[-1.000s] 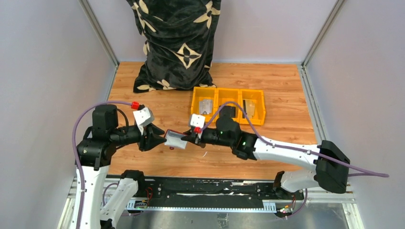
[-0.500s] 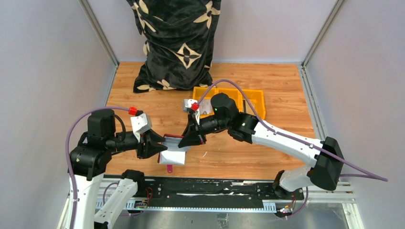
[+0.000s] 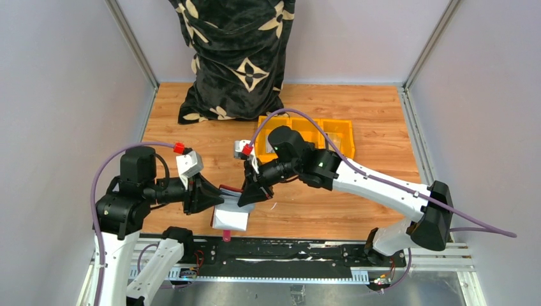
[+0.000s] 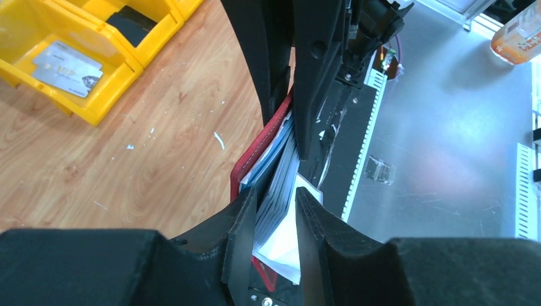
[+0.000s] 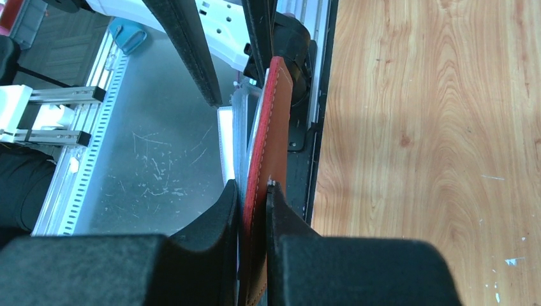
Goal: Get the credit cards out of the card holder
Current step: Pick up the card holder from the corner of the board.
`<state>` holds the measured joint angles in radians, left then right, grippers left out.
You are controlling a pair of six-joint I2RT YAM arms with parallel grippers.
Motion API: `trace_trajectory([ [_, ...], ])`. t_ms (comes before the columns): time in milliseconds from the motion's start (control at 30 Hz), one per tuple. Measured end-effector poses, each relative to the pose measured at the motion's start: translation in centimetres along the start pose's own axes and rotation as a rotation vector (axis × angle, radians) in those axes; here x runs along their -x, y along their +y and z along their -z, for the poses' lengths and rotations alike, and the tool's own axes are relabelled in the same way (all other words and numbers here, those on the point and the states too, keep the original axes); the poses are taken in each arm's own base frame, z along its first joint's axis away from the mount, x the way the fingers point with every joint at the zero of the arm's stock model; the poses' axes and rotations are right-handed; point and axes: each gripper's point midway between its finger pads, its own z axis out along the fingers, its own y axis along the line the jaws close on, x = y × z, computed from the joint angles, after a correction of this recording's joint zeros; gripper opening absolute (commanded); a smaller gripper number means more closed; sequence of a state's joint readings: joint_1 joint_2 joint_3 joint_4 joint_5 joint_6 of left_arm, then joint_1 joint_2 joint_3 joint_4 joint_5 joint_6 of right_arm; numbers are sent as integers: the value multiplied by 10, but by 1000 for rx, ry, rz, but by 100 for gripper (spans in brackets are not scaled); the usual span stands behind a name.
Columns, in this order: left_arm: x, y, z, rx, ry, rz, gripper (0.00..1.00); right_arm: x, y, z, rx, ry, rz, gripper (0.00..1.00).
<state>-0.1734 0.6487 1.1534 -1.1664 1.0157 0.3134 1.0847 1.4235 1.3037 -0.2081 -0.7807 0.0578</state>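
**Card holder held by the right claw alone.** The card holder is held clear of the surface, over its near edge, between the two claws. The maroon cover is pinched edge-on by the right claw, whose fingers are pressed together on the stitched leather. The stack of grey inner sleeves is between the fingers of the left claw, which are still closing around it. The cover is spread from the sleeves, presumably so that the pockets are exposed and a card can be drawn out. The holder is seen as a thin, dark red fold with pale stitching, fanned open, with clear-grey leaves and a white sheet hanging below. The credit cards inside cannot be told from the sleeves with certainty. Two overlapping pale cards are seen in a compartment of the yellow bin, well apart from the holder.
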Motion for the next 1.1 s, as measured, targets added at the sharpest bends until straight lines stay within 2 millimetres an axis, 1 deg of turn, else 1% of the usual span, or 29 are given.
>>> trace_trajectory([
  [200,-10,3,-2,7,14,16,24,-6,3,-3,-21,35,-10,0],
  [233,-10,4,-2,9,16,16,26,-6,4,-3,-21,37,-12,0],
  [267,-10,4,-2,10,16,16,35,-7,4,-3,-23,38,-13,0],
  [333,-10,4,-2,14,15,14,61,-6,3,-3,-25,37,-16,0],
  [400,-6,2,0,19,11,14,66,-3,1,-4,-38,23,-6,0],
  [467,2,0,4,33,0,-9,67,5,-2,-4,-54,-4,18,0],
  [567,17,-4,13,70,-29,-73,69,21,3,1,-49,-60,66,0],
  [600,21,-5,15,79,-38,-92,73,26,7,2,-39,-75,82,0],
  [667,27,-8,17,77,-54,-117,91,34,18,5,-16,-101,110,0],
  [700,29,-10,18,74,-59,-121,98,36,23,6,-1,-109,119,0],
  [733,29,-10,18,73,-60,-118,100,36,25,5,12,-108,121,0],
  [833,33,-7,17,72,-53,-92,100,35,35,3,61,-98,125,0],
  [900,41,-5,17,73,-57,-86,100,36,40,3,84,-94,132,0],
  [967,55,-6,20,77,-70,-99,100,38,43,4,95,-94,143,0],
  [1100,78,-16,31,95,-117,-165,99,38,43,4,98,-89,150,0],
])
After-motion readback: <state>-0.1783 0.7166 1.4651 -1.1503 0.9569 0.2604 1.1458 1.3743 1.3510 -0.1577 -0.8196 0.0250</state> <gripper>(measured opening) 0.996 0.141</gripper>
